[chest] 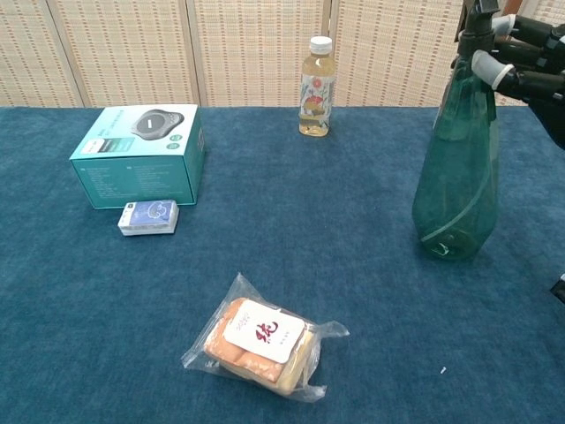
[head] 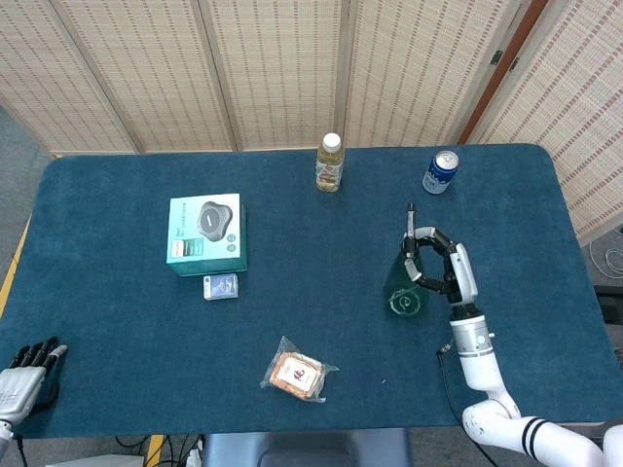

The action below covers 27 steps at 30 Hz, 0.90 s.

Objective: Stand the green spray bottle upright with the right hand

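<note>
The translucent green spray bottle (chest: 457, 181) (head: 403, 290) with a black nozzle stands nearly upright at the right of the blue table, base at or on the cloth and top leaning slightly right. My right hand (chest: 523, 66) (head: 438, 269) grips its neck just below the spray head, fingers wrapped around it. My left hand (head: 21, 368) rests on the table's front left corner, holding nothing, with its fingers loosely apart.
A juice bottle (head: 330, 162) and a blue can (head: 440, 172) stand at the back. A teal box (head: 205, 233) with a small blue card pack (head: 221, 286) lies to the left. A wrapped snack (head: 297, 371) lies near the front edge.
</note>
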Tool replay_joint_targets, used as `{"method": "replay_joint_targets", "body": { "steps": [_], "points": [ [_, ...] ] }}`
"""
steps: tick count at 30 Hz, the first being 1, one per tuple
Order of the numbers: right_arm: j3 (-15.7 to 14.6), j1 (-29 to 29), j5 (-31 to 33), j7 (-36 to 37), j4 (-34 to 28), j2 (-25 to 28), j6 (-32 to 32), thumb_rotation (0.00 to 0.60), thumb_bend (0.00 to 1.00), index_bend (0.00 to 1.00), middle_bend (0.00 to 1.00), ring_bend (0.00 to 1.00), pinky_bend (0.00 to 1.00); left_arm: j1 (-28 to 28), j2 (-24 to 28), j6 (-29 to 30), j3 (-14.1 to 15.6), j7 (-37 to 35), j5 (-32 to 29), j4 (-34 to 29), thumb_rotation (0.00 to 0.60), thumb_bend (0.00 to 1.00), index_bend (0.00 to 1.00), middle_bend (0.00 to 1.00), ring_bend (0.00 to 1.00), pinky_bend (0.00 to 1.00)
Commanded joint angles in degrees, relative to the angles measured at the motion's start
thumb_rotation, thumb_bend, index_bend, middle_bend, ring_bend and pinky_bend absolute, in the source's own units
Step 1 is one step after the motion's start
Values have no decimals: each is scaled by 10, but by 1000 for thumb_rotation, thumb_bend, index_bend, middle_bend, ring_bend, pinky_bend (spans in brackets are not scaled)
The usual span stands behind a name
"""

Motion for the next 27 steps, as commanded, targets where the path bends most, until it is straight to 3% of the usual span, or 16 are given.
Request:
{"method": "replay_joint_targets", "body": {
  "steps": [1, 27],
  "points": [
    [-5, 3, -5, 9, 10, -5, -2, 600, 295, 473, 544, 416, 431, 2, 4, 1, -1, 5, -4, -6, 600, 531, 110, 0, 0, 0],
    [-49, -32, -29, 44, 41, -4, 40, 600, 295, 473, 538, 415, 431, 5, 8, 8, -3, 50, -6, -41, 600, 531, 110, 0, 0, 0]
  ]
}}
